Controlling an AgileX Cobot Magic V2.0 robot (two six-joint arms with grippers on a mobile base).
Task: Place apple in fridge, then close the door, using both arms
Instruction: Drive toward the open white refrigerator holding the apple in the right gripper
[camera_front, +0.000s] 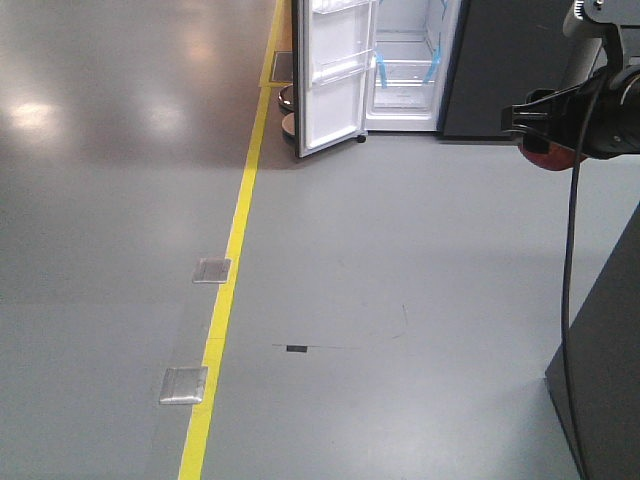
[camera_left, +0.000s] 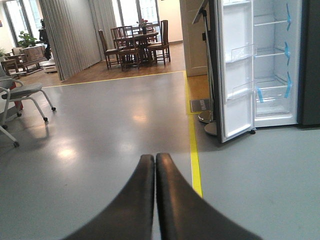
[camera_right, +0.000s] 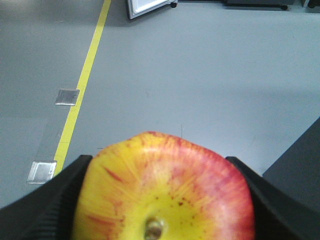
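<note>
The red and yellow apple fills the bottom of the right wrist view, stem dimple toward the camera, and my right gripper is shut on it, one black finger on each side. From the front view the apple hangs at the right edge, well above the floor, under the right gripper. The fridge stands far ahead with its white interior and blue tape showing. Its door is swung open to the left. My left gripper is shut on nothing and points level and straight ahead, left of the fridge and door.
A yellow floor line runs toward the fridge, with two metal floor plates along it. A dark cabinet stands at the near right. Round stanchion bases sit behind the open door. An office chair and dining chairs are far left.
</note>
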